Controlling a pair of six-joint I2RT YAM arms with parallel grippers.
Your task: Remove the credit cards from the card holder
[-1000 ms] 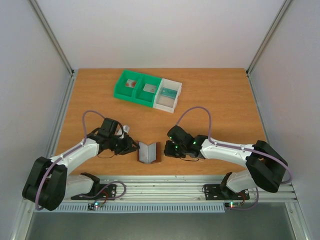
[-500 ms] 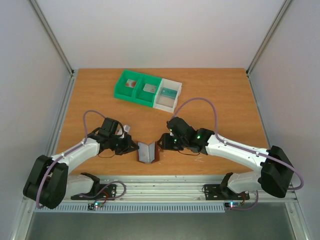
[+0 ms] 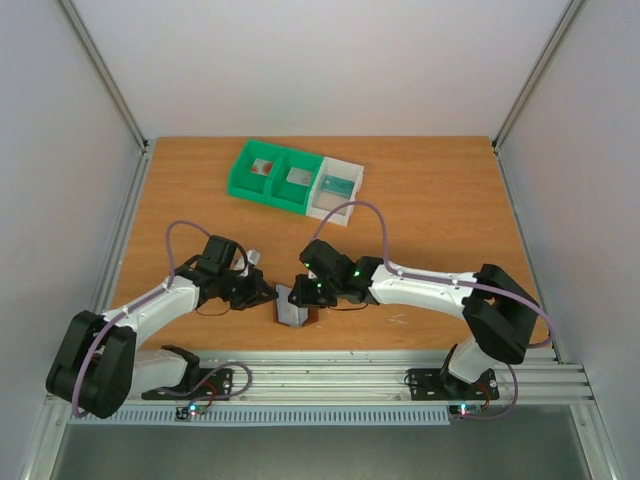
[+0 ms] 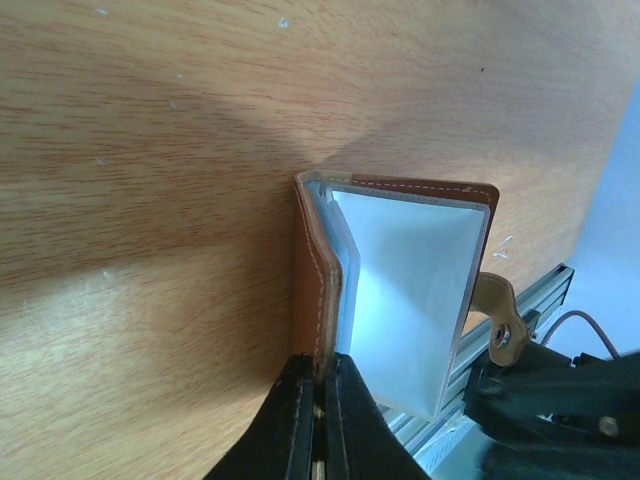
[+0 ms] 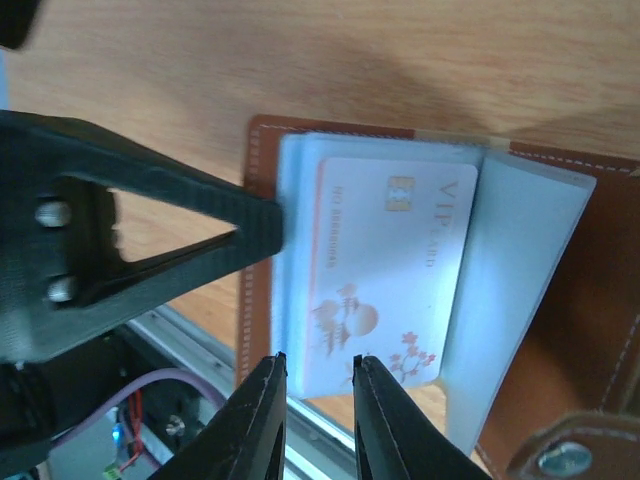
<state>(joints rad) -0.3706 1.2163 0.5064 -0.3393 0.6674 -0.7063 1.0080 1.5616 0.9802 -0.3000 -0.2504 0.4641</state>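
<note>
Two grippers meet at card holder, half-open in V near front edge of table, between arms. On left gripper, fingers clenched on edge of brown cover. On right gripper, fingers slightly parted, grasping nothing, tips at lower edge of pale credit card showing chip and red blossoms. Card lies on grey-blue pocket inside holder. Green bin and white bin sit side by side, toward rear.

A wooden table stands between pale walls, apparently edged by aluminium rail.
</note>
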